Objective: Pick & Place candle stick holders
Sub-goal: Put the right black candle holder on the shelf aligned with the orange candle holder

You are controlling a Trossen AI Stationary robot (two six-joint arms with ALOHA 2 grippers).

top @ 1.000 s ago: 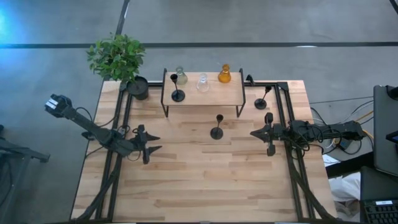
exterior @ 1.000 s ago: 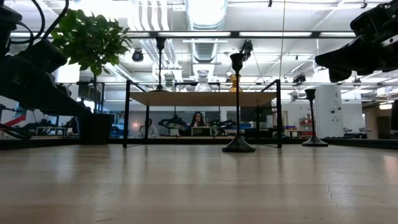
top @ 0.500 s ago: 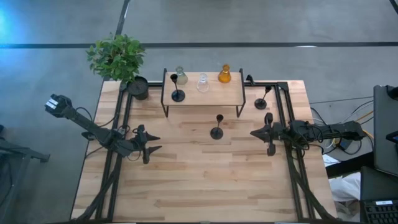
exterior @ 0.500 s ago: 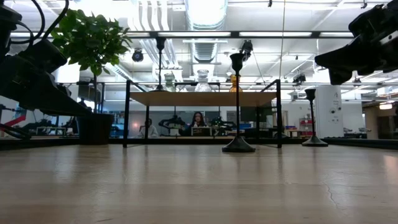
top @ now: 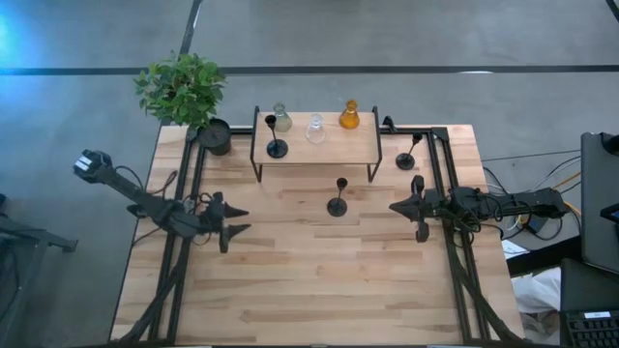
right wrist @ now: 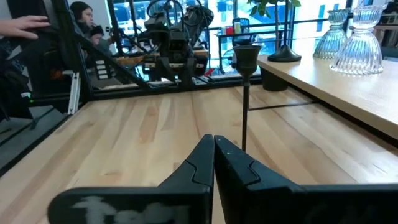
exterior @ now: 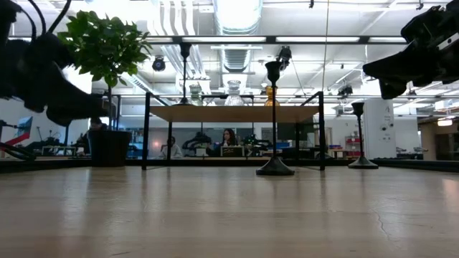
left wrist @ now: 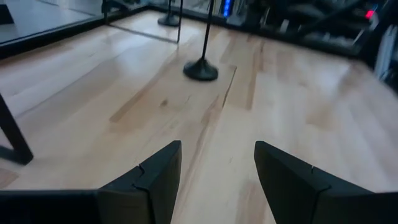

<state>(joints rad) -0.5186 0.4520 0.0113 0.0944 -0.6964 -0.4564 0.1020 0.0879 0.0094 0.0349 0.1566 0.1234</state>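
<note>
One slim black candle stick holder [top: 337, 205] stands on its disc base mid-table and shows in the left wrist view [left wrist: 200, 70] and the right wrist view [right wrist: 245, 62]. A second black one [top: 277, 147] stands on the wooden shelf [top: 329, 150], and a third [top: 405, 160] stands right of the shelf. The olive-green [top: 281, 119], clear [top: 315, 129] and amber [top: 349, 116] glass holders stand on the shelf. My left gripper [top: 242, 220] is open and empty, left of the middle holder. My right gripper [top: 393, 206] is shut and empty, to that holder's right.
A potted plant in a black pot [top: 215, 136] stands at the far left corner. Black rails [top: 190, 193] run along the table's left and right sides. Cables and equipment [top: 600, 203] lie off the right edge. People sit in the room behind [exterior: 228, 137].
My left gripper has risen a little above the table, still open. My right gripper and all the holders have kept still.
</note>
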